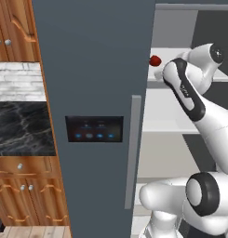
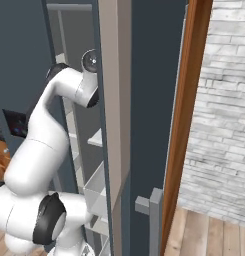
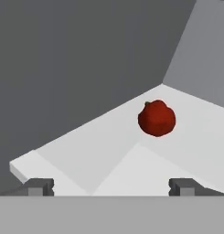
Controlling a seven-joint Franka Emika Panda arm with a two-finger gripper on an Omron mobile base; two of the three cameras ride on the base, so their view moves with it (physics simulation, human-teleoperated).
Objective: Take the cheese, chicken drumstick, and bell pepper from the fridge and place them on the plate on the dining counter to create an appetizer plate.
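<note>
Reaching: the arm (image 1: 190, 90) stretches past the edge of the fridge (image 1: 94, 69) door into the open compartment, toward the upper white shelf (image 3: 104, 141).
Step in hand: the approach to the bell pepper (image 3: 157, 118), judged to be the first of the pick-ups, since nothing is in the jaws.
Bell pepper: it sits on the white shelf near the back corner of the fridge interior; in the left base view it shows as a small red spot (image 1: 155, 60) just beside the door edge, close to the arm's wrist.
Gripper: the gripper (image 3: 111, 186) stands fully open, its two dark tips spread wide at the bottom of the hand view, holding nothing and touching nothing.
Gap: the pepper lies ahead of the tips and off toward the right-hand one, well apart from both.
Next move: it probably calls for pushing the hand forward and shifting it toward the pepper until the fruit sits between the fingers, then closing.
Stem: the pepper's stem is small but shows at its upper-left edge in the hand view, so it leans up and to the left.
Risk: a round glossy fruit may roll if a finger nudges it.
</note>
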